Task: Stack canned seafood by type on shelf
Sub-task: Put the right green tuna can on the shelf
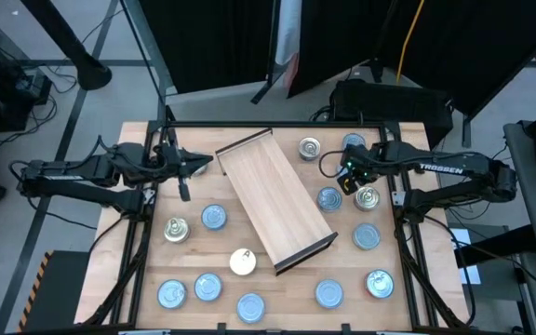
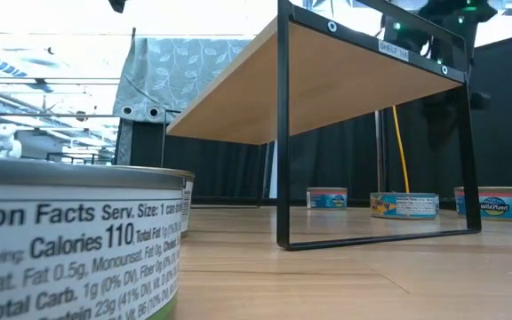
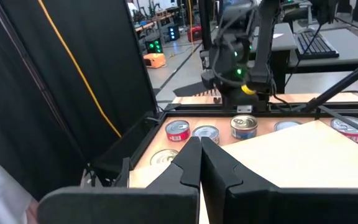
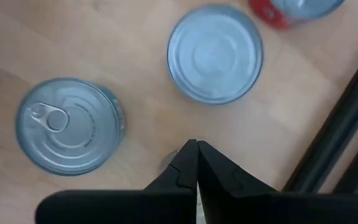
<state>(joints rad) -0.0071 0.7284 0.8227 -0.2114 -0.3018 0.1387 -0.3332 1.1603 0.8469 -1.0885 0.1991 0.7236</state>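
The shelf (image 1: 273,198), a long light-wood board on a thin dark frame (image 2: 283,133), stands slantwise in the table's middle. Several round cans of seafood lie around it on their flat bottoms, such as a blue-topped one (image 1: 213,217) and a silver one (image 1: 310,147). My left gripper (image 1: 194,166) hovers shut at the shelf's far left end, pointing level (image 3: 199,148). My right gripper (image 1: 347,177) is shut and points down over bare table (image 4: 196,154), between a pull-tab can (image 4: 67,126) and a plain-topped can (image 4: 215,53), touching neither.
More cans sit along the near edge (image 1: 251,305) and right side (image 1: 380,282); one fills the low view's foreground (image 2: 69,240). A dark frame rail (image 4: 347,118) borders the table beside my right gripper. Black curtains hang beyond the far edge.
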